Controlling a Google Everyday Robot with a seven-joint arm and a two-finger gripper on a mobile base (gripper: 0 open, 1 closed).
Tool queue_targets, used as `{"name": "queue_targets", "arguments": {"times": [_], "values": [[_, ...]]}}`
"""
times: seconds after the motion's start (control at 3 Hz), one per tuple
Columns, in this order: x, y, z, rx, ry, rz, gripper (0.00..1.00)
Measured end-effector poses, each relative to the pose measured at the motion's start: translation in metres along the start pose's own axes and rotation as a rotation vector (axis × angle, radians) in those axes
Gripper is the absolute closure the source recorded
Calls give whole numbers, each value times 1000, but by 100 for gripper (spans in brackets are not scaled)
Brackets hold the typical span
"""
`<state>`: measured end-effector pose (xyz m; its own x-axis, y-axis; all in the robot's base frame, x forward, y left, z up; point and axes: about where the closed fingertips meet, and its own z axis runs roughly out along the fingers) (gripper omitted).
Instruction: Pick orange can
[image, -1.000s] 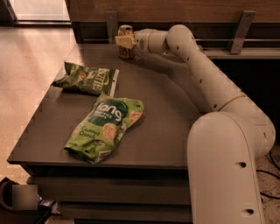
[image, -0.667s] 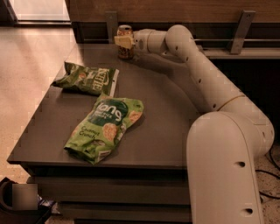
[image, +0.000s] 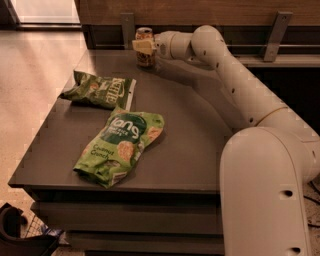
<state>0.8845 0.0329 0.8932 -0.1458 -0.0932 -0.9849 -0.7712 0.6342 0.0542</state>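
Note:
The orange can (image: 145, 56) stands upright at the far edge of the dark table (image: 190, 135), with its silver rim showing on top. My gripper (image: 144, 46) reaches in from the right at the end of the white arm (image: 235, 85). It is shut on the can's upper half. One pale finger (image: 142, 45) lies across the can's front; the other is hidden behind it. The can's base rests on the table.
A dark green snack bag (image: 100, 90) lies at the table's left. A larger light green snack bag (image: 121, 146) lies near the front. A wooden wall with metal brackets (image: 272, 35) runs behind the table. Pale floor lies to the left.

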Motion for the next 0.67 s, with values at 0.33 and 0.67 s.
{"name": "queue_targets", "arguments": {"times": [0.33, 0.67], "values": [[-16, -1, -27, 45, 8, -27, 100], [-47, 0, -76, 117, -9, -71, 100]]}}
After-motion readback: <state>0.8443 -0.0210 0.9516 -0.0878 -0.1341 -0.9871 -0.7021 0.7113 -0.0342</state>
